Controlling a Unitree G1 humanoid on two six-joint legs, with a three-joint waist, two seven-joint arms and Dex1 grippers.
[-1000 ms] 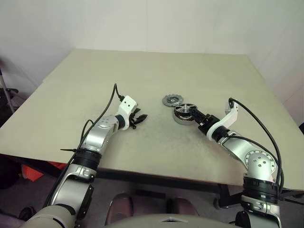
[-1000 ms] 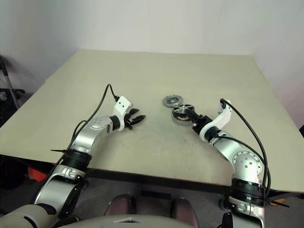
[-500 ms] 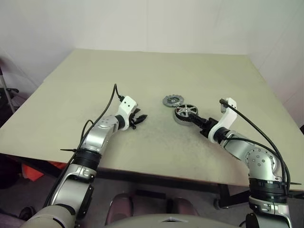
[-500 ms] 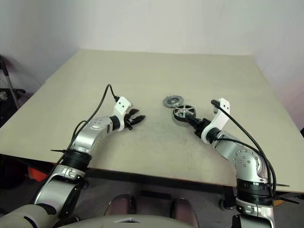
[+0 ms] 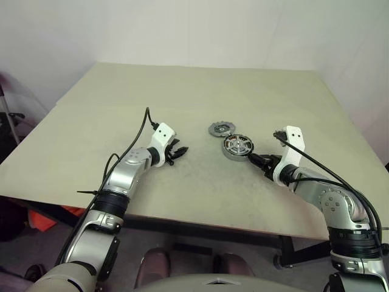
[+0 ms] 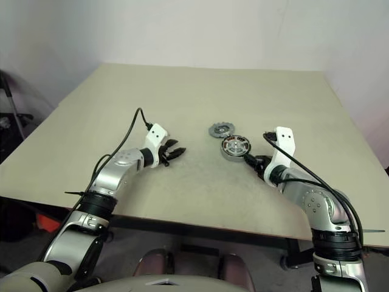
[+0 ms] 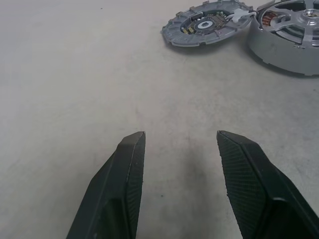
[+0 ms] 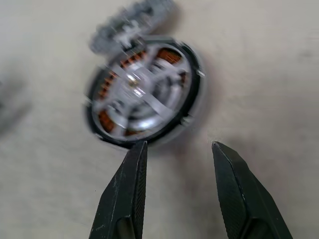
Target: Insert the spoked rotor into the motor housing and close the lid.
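The motor housing [image 5: 237,146] sits on the table with the spoked rotor [image 8: 142,94] lying inside it, silver spokes over the copper coils. Just behind it and touching its rim lies the lid [image 5: 220,128], flat on the table. My right gripper [image 8: 179,144] is open and empty, its tips a short way from the housing's near-right rim, pointing at it. My left gripper [image 5: 180,151] hovers low over the table to the left of the parts, open with nothing between its fingers [image 7: 127,174]. The lid [image 7: 207,25] and the housing [image 7: 289,30] lie ahead of it.
The pale green table [image 5: 182,91] stretches wide behind and to the left of the parts. Its front edge [image 5: 200,222] runs close under both arms. Black cables loop from each wrist.
My right gripper has drawn back from the housing toward the right and rolled its wrist, leaving the rotor seated in the housing. The left arm has stayed still.
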